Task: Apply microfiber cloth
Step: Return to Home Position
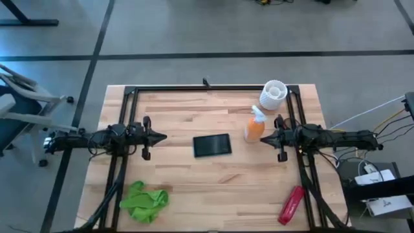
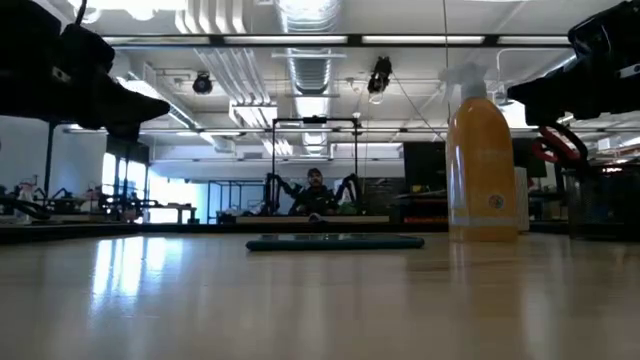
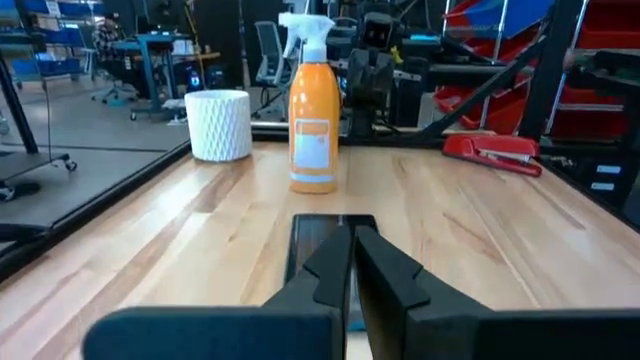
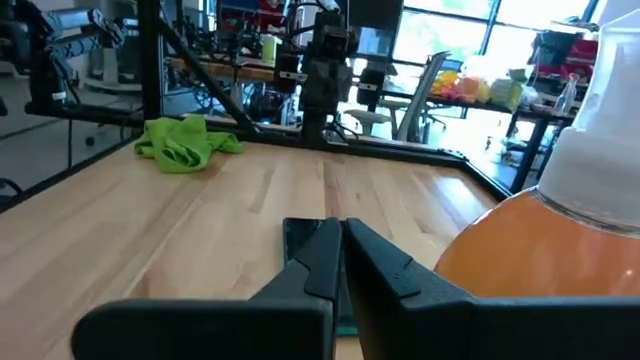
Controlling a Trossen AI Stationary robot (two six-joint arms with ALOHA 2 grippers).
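Tabletop (image 1: 213, 188) wood | workshop (image 2: 230, 110) | microfiber cloth (image 1: 145, 202) crumpled | left pincer (image 1: 162, 136), right pincer (image 1: 264, 137) aloft

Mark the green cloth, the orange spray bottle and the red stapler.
microfiber cloth (image 1: 145, 202): high view, middle of the crumpled fabric.
orange spray bottle (image 3: 313, 143): left wrist view, on its label.
red stapler (image 1: 291, 205): high view, middle of its body.

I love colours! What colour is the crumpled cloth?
The cloth is lime green; the high view shows it best.
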